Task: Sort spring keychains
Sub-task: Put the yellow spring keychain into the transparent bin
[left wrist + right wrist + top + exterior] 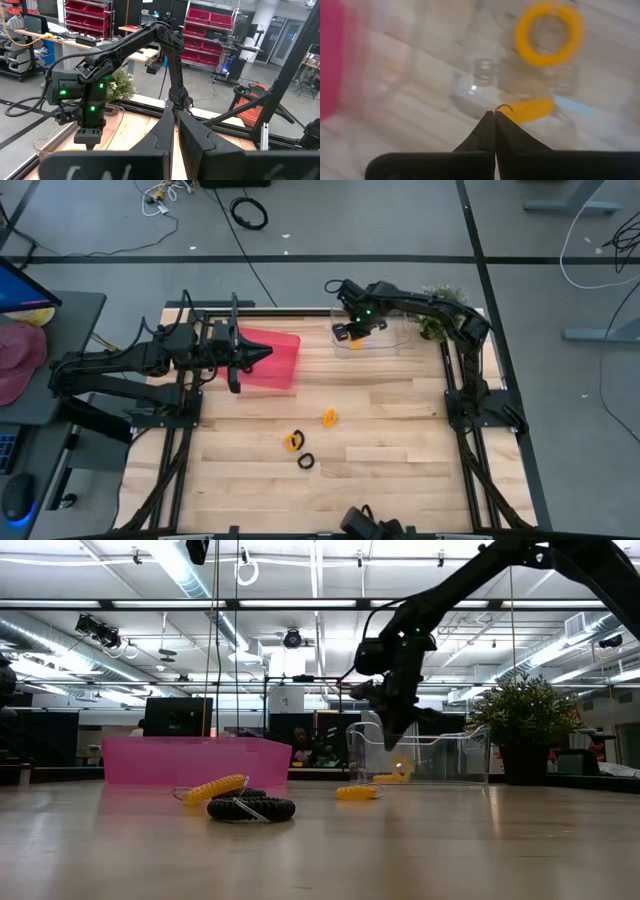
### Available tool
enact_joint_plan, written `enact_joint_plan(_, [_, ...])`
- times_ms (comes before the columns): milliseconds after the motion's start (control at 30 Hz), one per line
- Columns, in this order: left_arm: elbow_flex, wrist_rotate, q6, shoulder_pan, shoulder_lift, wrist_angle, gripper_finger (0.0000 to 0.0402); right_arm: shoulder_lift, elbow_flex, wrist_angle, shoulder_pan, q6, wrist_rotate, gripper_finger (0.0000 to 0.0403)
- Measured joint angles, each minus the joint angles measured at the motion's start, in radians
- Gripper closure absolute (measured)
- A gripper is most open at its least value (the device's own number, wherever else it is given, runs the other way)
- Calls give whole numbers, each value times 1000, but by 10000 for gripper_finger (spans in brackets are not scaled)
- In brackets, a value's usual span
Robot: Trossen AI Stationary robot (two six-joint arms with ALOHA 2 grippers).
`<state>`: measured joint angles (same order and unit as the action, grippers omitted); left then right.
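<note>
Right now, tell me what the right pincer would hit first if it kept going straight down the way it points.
The right pincer, shut on an orange spring keychain by its wire ring, points down into the clear bin. It would likely meet the bin's floor first, beside another orange keychain lying there, though depth is unclear.

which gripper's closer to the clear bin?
Right. The right gripper is over the clear bin; the left gripper sits over the pink bin, off to its side.

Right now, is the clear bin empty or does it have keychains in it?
Not empty. The clear bin holds an orange keychain, and the right gripper, fingers shut, dangles a second orange one over it.
</note>
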<state>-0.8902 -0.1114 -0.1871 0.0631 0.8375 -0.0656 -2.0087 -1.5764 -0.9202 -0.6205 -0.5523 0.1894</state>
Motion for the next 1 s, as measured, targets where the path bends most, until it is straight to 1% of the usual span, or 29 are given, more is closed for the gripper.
enact_joint_plan(100, [0,0,0,0,0,0,376,0,0,45,7,-29,30,403])
enact_joint_plan(167, [0,0,0,0,0,0,376,0,0,56,8,-38,30,403])
enact_joint_plan(300, [0,0,0,0,0,0,376,0,0,45,7,-34,5,403])
enact_joint_plan(700, [0,0,0,0,0,0,376,-3,4,28,1,-16,-16,403])
enact_joint_plan(1000, [0,0,0,0,0,-1,376,-4,138,74,-7,-62,-15,403])
